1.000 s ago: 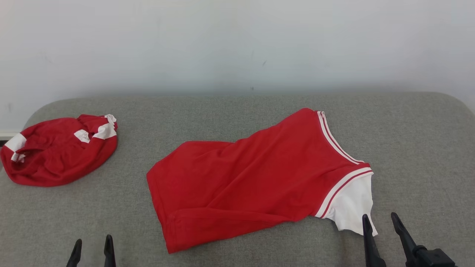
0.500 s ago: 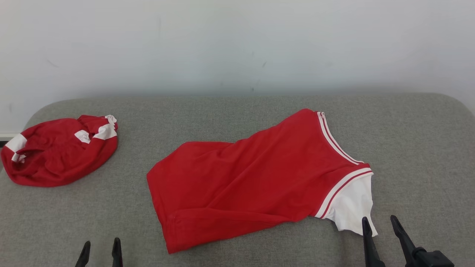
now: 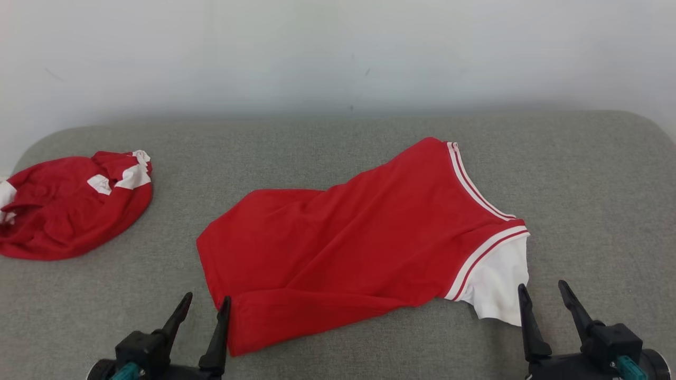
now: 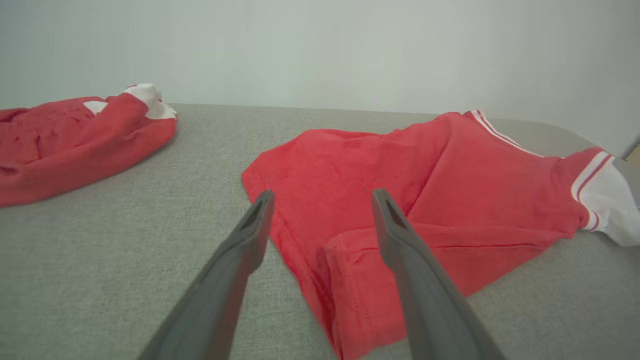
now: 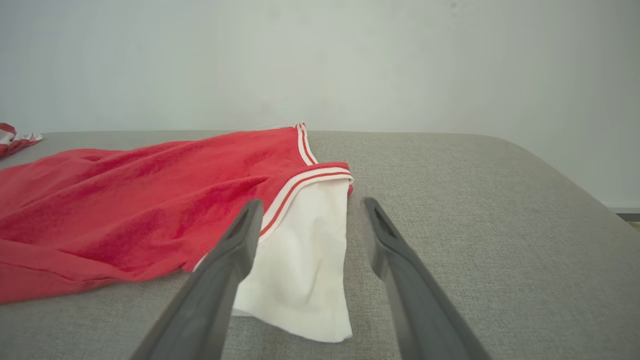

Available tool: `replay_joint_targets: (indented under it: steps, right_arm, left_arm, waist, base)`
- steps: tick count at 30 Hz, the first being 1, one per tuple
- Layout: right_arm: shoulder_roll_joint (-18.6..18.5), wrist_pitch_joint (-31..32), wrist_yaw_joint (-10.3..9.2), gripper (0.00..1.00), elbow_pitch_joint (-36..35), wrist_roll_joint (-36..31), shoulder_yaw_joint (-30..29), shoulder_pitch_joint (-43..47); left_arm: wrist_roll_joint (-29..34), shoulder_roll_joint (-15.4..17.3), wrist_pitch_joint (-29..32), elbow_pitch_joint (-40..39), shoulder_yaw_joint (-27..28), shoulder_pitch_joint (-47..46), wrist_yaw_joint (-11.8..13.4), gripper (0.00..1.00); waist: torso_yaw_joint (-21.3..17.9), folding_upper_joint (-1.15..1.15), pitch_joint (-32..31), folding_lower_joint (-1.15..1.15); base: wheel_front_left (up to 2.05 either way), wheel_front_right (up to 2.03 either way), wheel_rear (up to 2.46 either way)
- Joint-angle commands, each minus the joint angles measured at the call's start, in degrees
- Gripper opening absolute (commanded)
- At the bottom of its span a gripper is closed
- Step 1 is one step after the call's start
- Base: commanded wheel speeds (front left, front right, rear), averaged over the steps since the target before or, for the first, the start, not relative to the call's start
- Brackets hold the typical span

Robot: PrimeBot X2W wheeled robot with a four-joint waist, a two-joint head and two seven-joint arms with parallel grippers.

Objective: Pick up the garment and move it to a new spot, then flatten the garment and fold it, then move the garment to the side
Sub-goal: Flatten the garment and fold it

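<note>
A red garment point(image 3: 348, 248) with white striped trim and a white sleeve point(image 3: 501, 287) lies spread and partly folded over on the grey cushioned surface point(image 3: 338, 142). My left gripper point(image 3: 206, 303) stands open at the garment's lower left corner, its right finger above the folded hem point(image 4: 350, 280). Open too, my right gripper point(image 3: 544, 290) sits at the white sleeve's point(image 5: 305, 260) lower right edge, its left finger over the sleeve's corner. Neither holds cloth.
A second red and white garment point(image 3: 68, 203) lies bunched at the surface's far left point(image 4: 60, 145). A pale wall point(image 3: 338, 53) stands right behind the surface. The surface's rounded right end point(image 5: 560, 200) drops off well beyond my right gripper.
Both grippers have come forward up the view; the left one also moved right, reaching over the hem. The whole picture has shifted slightly, so the camera moved. The garment lies as before.
</note>
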Motion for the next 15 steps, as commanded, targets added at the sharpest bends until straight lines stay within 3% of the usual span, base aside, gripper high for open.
replay_joint_targets:
  steps: [1, 15]
  right_arm:
    - [-0.5, 0.0, -0.13, 1.0, 0.9, -0.4, -0.1, -1.2]
    - [-1.3, -0.1, -0.13, 1.0, 15.0, -0.3, -1.1, -10.0]
  left_arm:
    - [-1.1, 0.7, 0.2, 1.2, -1.4, -1.6, 0.1, 1.0]
    - [-9.3, 4.2, 0.7, 13.1, -14.3, -10.4, 0.1, 1.0]
  waist:
    - [-0.7, 0.0, 1.4, 0.0]
    - [-2.2, 0.0, 5.8, 0.0]
  base:
    - [0.0, 0.0, 0.0]
    - [0.0, 0.0, 0.0]
